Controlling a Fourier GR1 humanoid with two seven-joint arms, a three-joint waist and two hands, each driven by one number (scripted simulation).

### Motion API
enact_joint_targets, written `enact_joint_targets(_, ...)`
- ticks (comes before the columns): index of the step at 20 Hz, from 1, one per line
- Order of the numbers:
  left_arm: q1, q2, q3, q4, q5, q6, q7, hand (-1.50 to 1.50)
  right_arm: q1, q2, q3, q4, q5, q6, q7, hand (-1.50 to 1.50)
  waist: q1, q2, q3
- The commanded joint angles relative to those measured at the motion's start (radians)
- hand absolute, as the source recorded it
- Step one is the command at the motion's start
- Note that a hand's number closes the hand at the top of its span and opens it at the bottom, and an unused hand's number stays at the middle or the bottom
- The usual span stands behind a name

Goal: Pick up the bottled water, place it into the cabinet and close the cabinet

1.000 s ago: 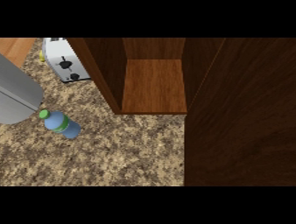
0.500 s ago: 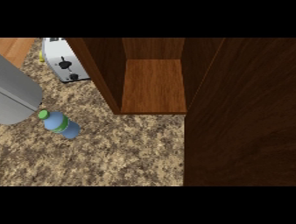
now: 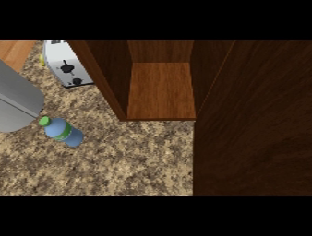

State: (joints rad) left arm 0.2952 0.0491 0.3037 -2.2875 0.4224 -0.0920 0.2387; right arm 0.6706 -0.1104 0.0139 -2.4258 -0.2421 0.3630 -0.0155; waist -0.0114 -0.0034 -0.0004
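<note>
A smooth grey object [image 3: 5, 99] is seen at the left edge; neither hand is shown, so whether they are open or closed cannot be told. Just beside the grey object's near end, the bottled water [image 3: 63, 131] is found on the table [image 3: 118, 161]: a blue, rounded bottle with a green cap and green label band. The table is speckled brown-and-tan stone. Farther off, a silver toaster [image 3: 64, 62] stands beside the open dark-wood cabinet [image 3: 160, 87], whose door [image 3: 264, 120] fills the right.
</note>
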Motion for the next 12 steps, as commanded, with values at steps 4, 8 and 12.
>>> enact_joint_targets(4, -0.072, 0.029, 0.051, 0.163, -0.008, -0.011, -0.034, -1.5, 0.124, 0.012, 0.012, -0.175, -0.036, 0.029, 0.005, -1.5, -0.006, 0.001, 0.0)
enact_joint_targets(8, -0.031, -0.047, -0.037, 0.223, -0.084, 0.0, -0.106, -1.5, 0.196, -0.003, -0.037, -0.2, -0.106, 0.064, -0.031, -1.5, -0.009, 0.001, 0.0)
enact_joint_targets(12, -0.07, -0.002, 0.055, 0.41, -0.054, -0.072, -0.184, -1.5, 0.253, 0.007, -0.012, -0.207, -0.056, 0.089, -0.08, -1.5, -0.012, 0.001, -0.001)
